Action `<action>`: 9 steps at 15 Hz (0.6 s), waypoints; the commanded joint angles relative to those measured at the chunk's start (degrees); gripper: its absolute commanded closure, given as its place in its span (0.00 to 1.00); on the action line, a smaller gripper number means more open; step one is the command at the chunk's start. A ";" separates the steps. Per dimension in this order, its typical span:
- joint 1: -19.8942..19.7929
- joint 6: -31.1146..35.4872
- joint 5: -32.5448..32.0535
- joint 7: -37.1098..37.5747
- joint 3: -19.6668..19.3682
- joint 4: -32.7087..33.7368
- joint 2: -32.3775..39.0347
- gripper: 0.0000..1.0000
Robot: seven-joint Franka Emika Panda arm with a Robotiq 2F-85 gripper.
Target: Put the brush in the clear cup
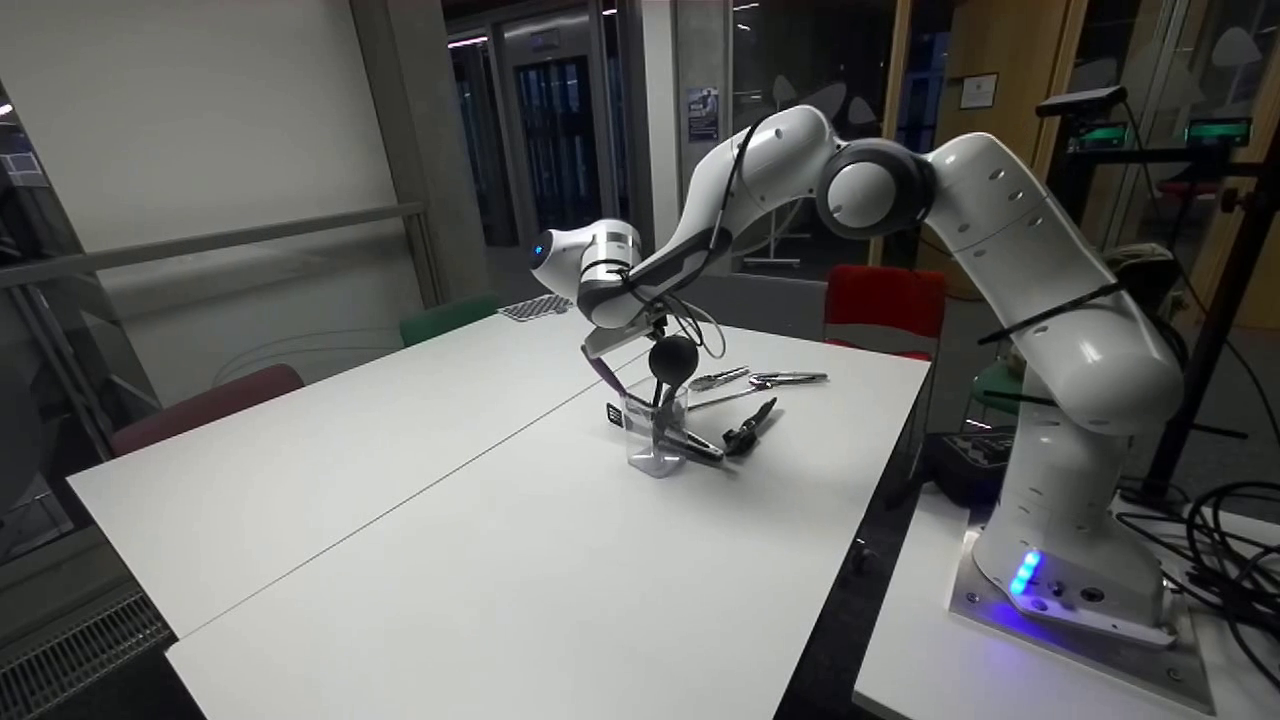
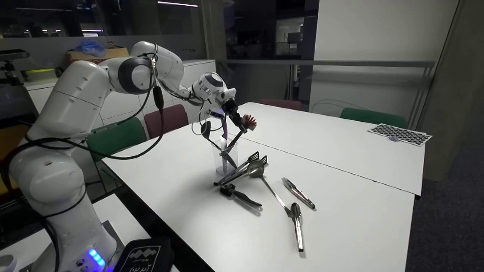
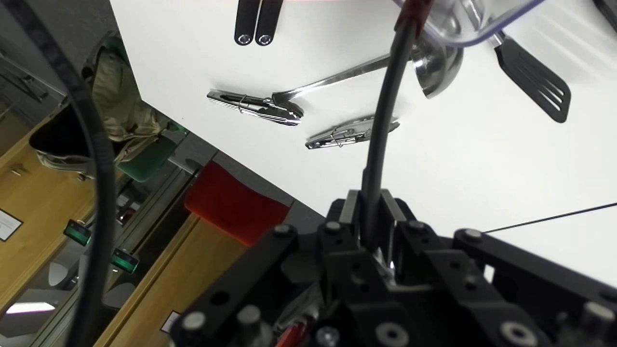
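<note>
The clear cup (image 1: 650,463) stands upright on the white table; in an exterior view (image 2: 219,163) a black round-headed utensil (image 2: 205,129) and a purple strip-like thing (image 2: 224,128) rise from it. My gripper (image 2: 242,128) is above the cup, a little to one side. It is shut on the dark handle of the brush (image 2: 250,121), whose red bristles show beside the fingers. The handle slants down across the cup's rim. In the wrist view my gripper (image 3: 371,205) pinches the handle (image 3: 388,101); it overlaps the cup's rim (image 3: 475,41). Its lower end is out of view there.
Black slotted spatulas (image 2: 252,157) lie right beside the cup. A steel ladle (image 2: 256,169), tongs (image 2: 299,193), more tongs (image 2: 298,228) and a black tool (image 2: 242,197) lie on the table. A checkered board (image 2: 399,134) lies at the far corner. Chairs stand around the table.
</note>
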 commanded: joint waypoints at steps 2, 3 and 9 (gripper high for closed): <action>2.08 -1.76 2.79 -0.18 -2.63 6.41 4.29 0.97; 2.23 -1.93 2.95 -0.14 -2.86 6.82 4.52 0.97; 7.22 -6.28 -1.65 5.92 -6.61 6.14 3.71 0.97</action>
